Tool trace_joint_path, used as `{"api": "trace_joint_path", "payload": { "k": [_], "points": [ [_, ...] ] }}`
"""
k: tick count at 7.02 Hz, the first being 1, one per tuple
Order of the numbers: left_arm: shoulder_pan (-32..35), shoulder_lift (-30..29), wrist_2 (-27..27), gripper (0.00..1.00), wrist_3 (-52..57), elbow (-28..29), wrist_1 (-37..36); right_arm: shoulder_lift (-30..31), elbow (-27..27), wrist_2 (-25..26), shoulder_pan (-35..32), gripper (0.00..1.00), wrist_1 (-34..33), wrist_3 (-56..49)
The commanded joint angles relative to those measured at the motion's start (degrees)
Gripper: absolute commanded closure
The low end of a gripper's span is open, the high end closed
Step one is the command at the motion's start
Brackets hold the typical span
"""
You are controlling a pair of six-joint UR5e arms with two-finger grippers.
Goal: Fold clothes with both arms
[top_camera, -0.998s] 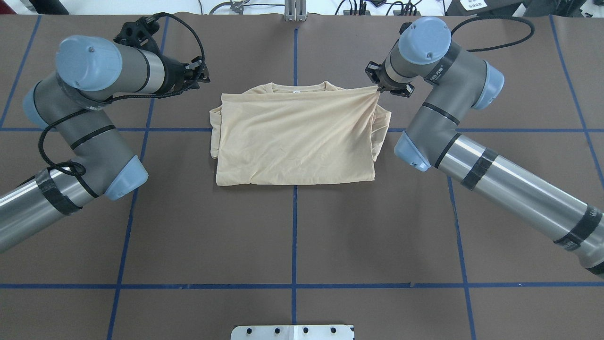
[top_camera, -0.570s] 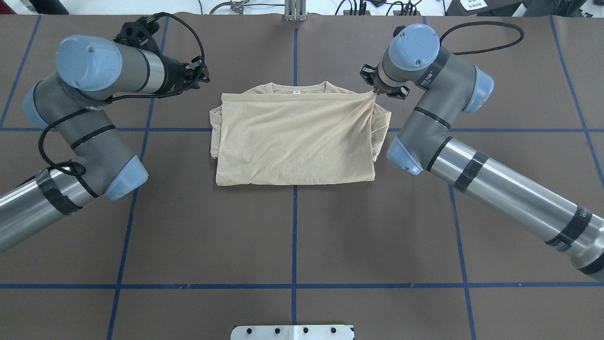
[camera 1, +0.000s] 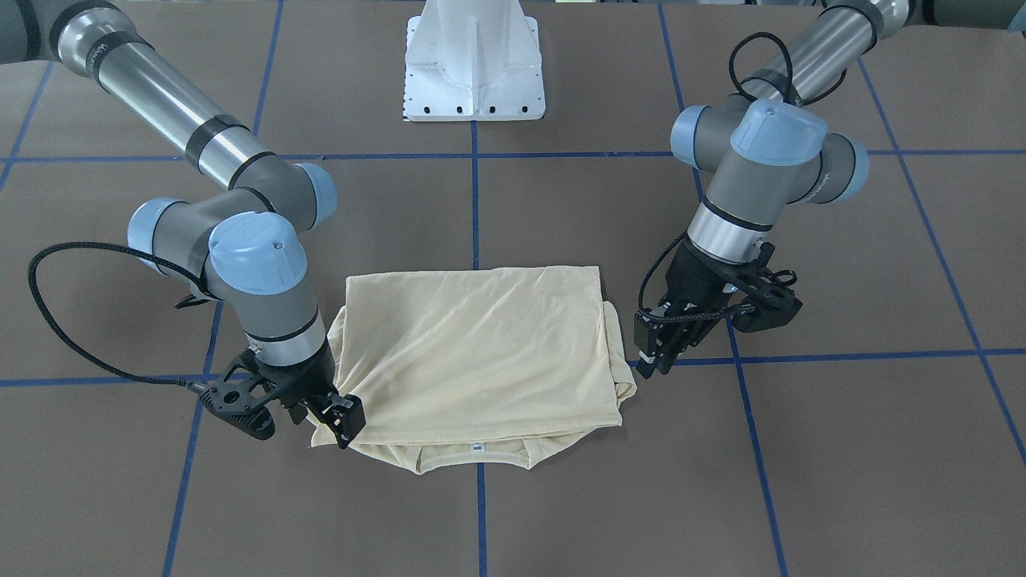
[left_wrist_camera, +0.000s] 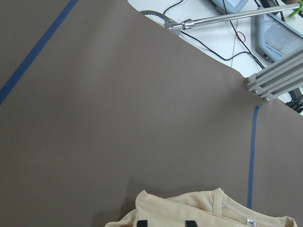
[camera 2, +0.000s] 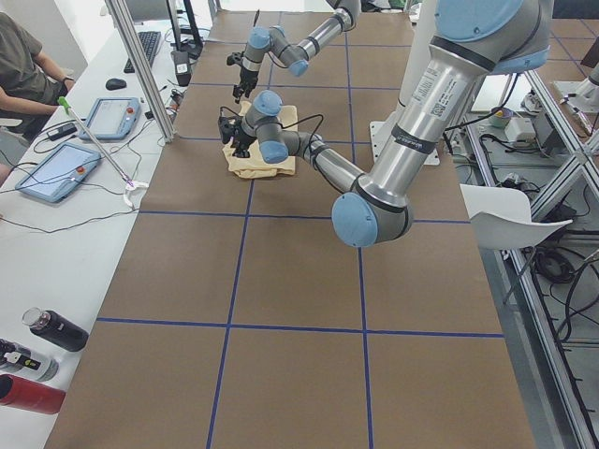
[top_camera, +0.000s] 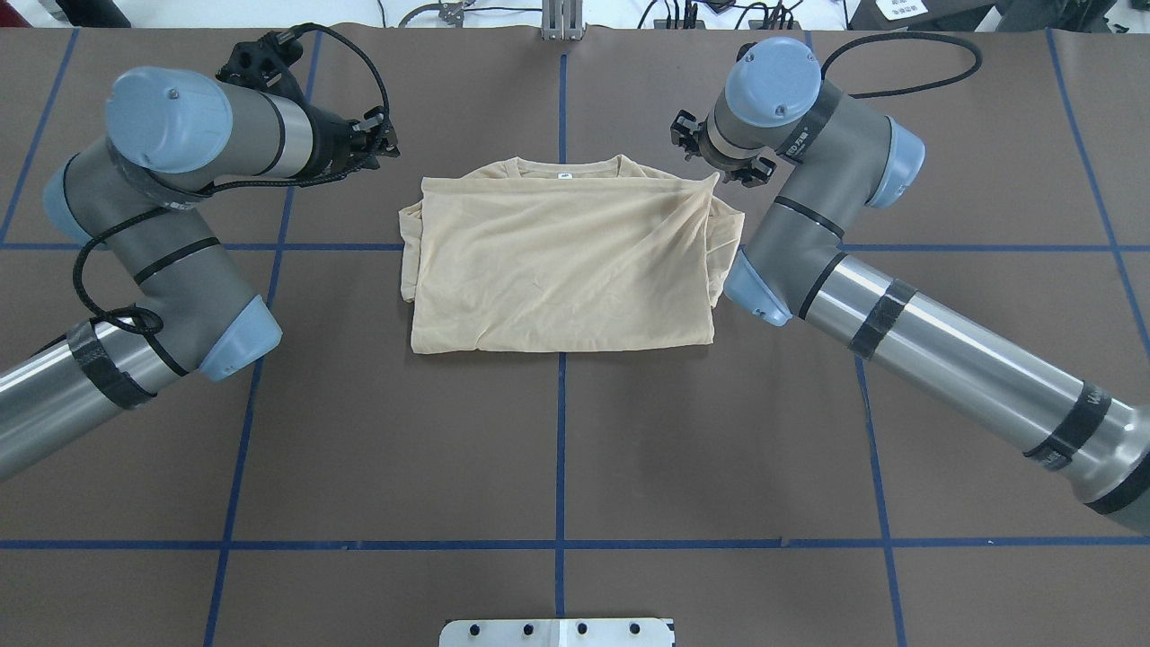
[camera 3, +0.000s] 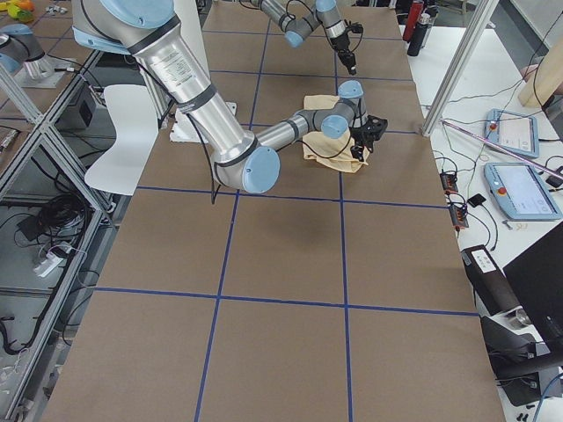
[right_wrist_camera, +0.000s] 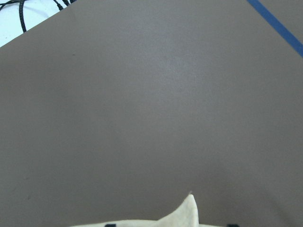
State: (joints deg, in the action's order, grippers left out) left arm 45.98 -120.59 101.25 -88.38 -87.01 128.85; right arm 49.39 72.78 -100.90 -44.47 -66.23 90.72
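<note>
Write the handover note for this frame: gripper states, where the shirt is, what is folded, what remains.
Left gripper: open and empty, beside the shirt's edge, not holding it.
Right gripper: at the top layer's corner near the collar. Its wrist view shows the fingertips apart with that corner between them, so it seems open.
Shirt: mid-table, folded to a rectangle, sleeves sticking out a little at both sides. The top layer reaches just short of the collar, and the neck label is showing.
Left to do: back the right gripper off, flatten the diagonal creases from that corner, and probably make one more fold.
</note>
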Motion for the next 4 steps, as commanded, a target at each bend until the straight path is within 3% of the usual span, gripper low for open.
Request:
{"api": "trace_joint_path", "payload": {
  "k": [1, 3, 4],
  "points": [
    [0.0, 0.1, 0.1, 0.62, 0.4, 0.0, 0.0, 9.4, 13.7, 0.1, 2.9, 0.16, -0.8, 5.9],
    [0.1, 0.1, 0.1, 0.62, 0.5, 0.0, 0.0, 16.2, 22.6, 1.1, 7.4, 0.17, -0.9, 13.7],
    [0.1, 0.1, 0.0, 0.62, 0.2, -0.1, 0.0, 17.0, 24.3, 4.5, 10.5, 0.18, -1.0, 17.5]
  ]
}}
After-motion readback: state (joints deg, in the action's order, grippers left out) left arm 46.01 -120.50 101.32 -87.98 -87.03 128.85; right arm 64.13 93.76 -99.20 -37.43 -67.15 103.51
